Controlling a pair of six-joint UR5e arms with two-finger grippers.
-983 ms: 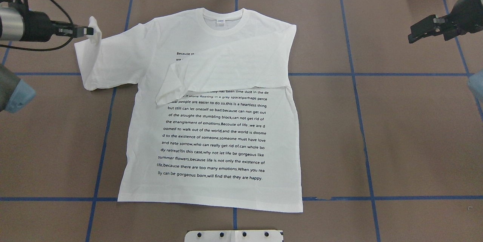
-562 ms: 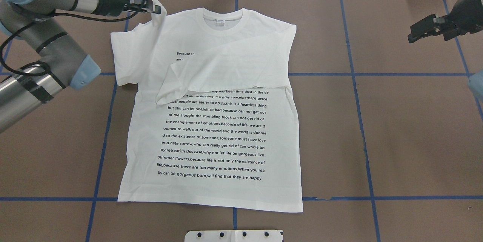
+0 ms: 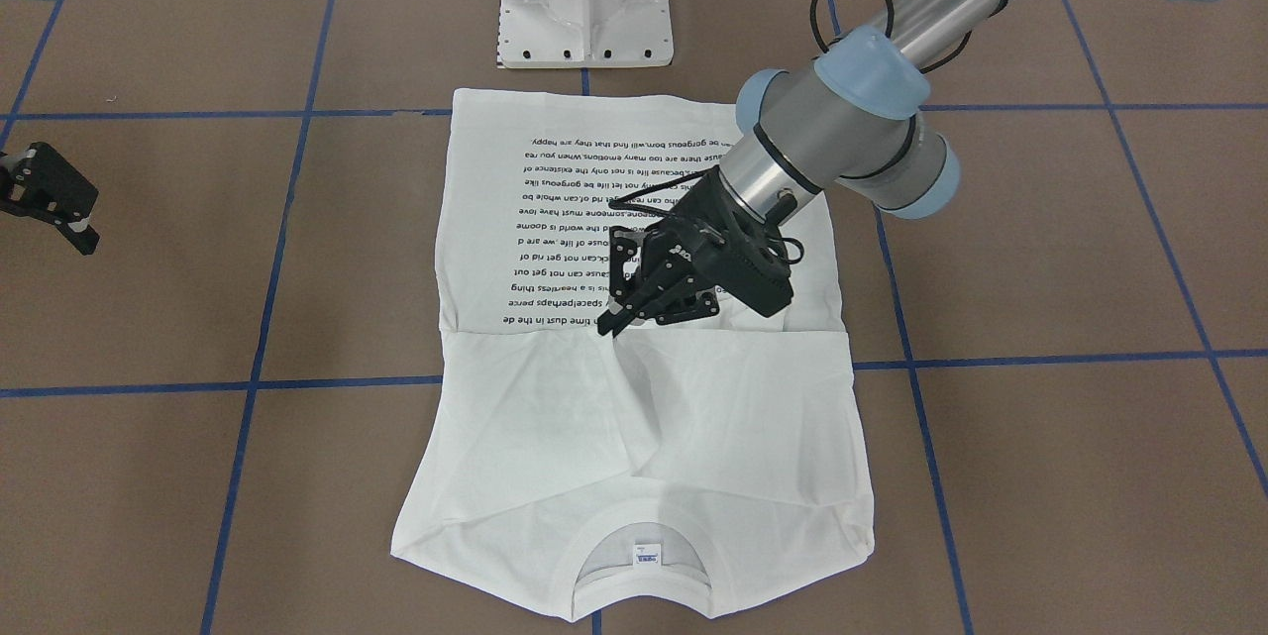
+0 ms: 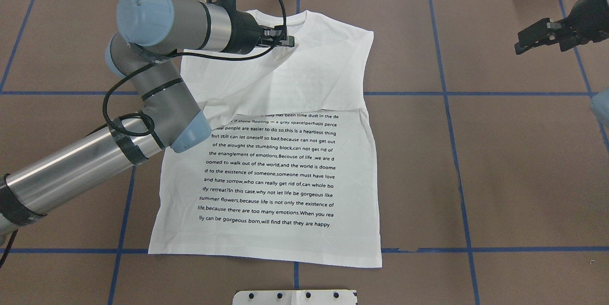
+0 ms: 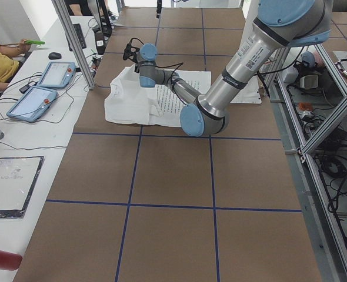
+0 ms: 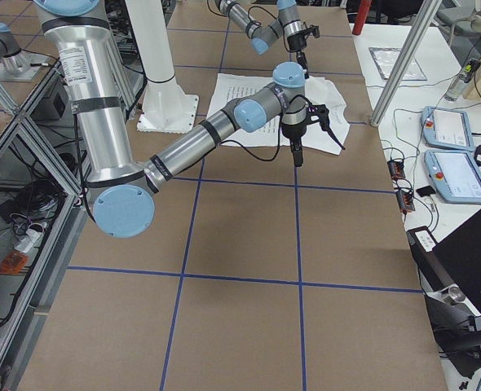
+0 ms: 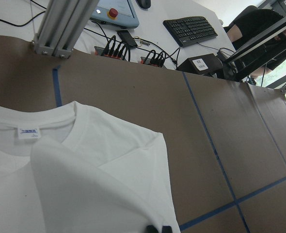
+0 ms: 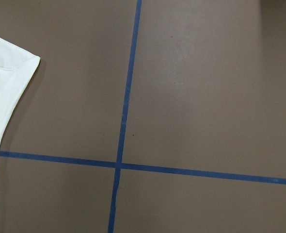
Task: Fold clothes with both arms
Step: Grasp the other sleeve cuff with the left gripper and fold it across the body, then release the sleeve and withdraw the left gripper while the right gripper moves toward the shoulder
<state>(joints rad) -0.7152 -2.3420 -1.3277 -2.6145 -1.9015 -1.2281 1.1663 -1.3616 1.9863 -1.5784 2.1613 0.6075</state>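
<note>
Centrally, left fingers (image 3: 606,326) pinching white T-shirt (image 3: 535,437) sleeve, right fingers (image 3: 59,204) well apart.

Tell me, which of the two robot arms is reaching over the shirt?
The left arm: the left gripper pinches a sleeve folded across the T-shirt. The right gripper hangs aside over bare table.

White text-printed T-shirt (image 4: 266,172) flat, both sleeves (image 4: 304,81) folded across chest, one pinched in left claw (image 3: 608,326).

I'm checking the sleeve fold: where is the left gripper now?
In the overhead view, the left gripper hangs over the T-shirt, between its collar and the printed text.
</note>
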